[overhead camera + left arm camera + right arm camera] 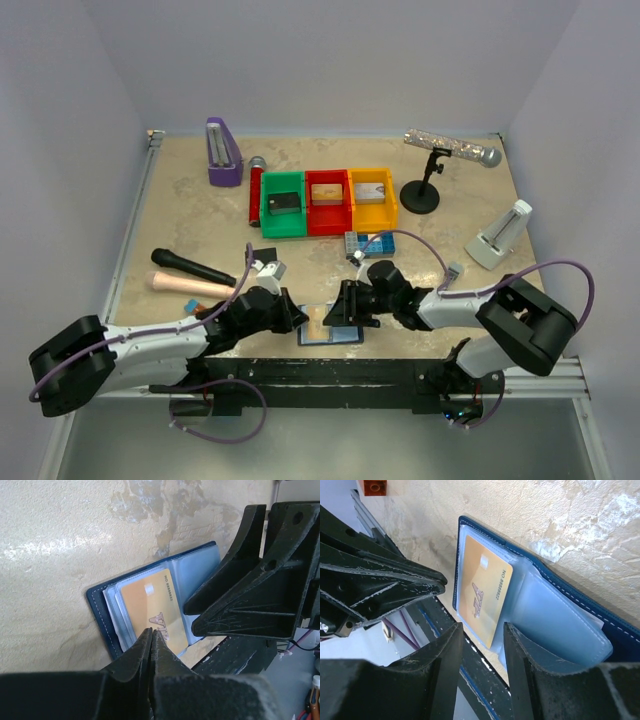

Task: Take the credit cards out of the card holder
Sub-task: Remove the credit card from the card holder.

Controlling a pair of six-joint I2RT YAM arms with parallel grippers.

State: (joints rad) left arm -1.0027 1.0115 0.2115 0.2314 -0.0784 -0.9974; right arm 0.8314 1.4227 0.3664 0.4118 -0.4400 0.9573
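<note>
**While two claws crowd it, the card holder lies open at the bench's near edge**

Where the mottled beige bench (180, 215) meets its black front rail (330, 370), the navy card holder (333, 332) lies spread open, pale pockets up, with a gold-tan credit card (154, 609) showing in them. Left of the holder, the left claw (152, 631) is pressed together, tips at that card's edge; whether it pinches the card I cannot tell. Right of the holder, the right claw (482, 629) stands spread, gripping nothing. Green, red and yellow bins (328, 226) sit well beyond the holder. Pale plain walls (320, 60) enclose the bench on three sides.
</note>
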